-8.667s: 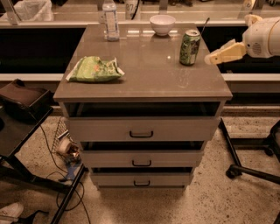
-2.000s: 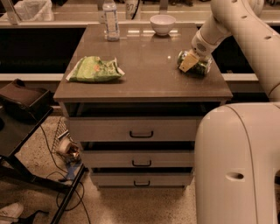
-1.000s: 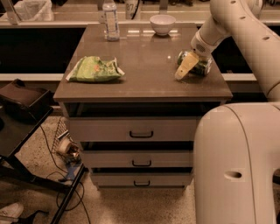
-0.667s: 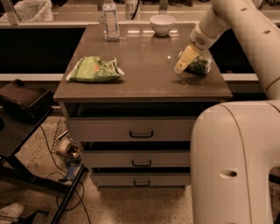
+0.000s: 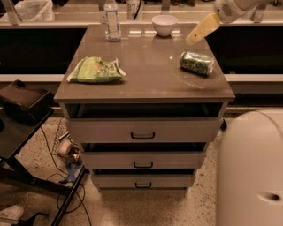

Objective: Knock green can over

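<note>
One green can lies sideways — claw above it, arm cropped.

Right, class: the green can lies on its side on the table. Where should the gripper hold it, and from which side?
Probably grip the green can across the middle of its curved body, coming straight down from above. It lies with its length roughly left to right, so the front and back of its wall are free. The gripper hangs above and behind it, apart.

I see the gripper raised at the top right of my view, slanting down and left from the white wrist. It touches nothing. The white base fills the lower right corner.
</note>
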Controlling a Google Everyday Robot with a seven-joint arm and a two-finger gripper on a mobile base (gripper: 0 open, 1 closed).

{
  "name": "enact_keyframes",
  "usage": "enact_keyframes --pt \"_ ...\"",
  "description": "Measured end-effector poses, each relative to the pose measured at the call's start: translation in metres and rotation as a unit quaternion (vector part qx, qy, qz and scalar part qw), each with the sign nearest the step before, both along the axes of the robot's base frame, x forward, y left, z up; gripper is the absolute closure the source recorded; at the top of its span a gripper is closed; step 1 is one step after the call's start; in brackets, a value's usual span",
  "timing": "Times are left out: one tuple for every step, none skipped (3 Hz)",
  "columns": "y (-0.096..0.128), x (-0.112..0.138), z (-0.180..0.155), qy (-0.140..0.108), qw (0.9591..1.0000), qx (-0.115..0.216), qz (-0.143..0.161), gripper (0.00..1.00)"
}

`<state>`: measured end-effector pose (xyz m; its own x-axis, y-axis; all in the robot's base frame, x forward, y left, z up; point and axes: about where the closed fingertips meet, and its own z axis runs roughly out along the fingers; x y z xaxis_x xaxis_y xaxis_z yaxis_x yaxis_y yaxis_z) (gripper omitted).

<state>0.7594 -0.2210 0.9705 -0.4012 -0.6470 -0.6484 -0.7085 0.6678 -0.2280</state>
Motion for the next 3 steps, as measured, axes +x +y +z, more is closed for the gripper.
enact_keyframes --pt "-0.058 -0.024 0.042 -0.066 0.9921 0.090 -0.057 0.00" --pt "-0.099 -0.069 0.073 -0.121 0.9759 0.149 -0.103 0.00" --pt "-0.112 -0.137 0.117 -0.205 0.9526 0.182 -0.132 0.00"
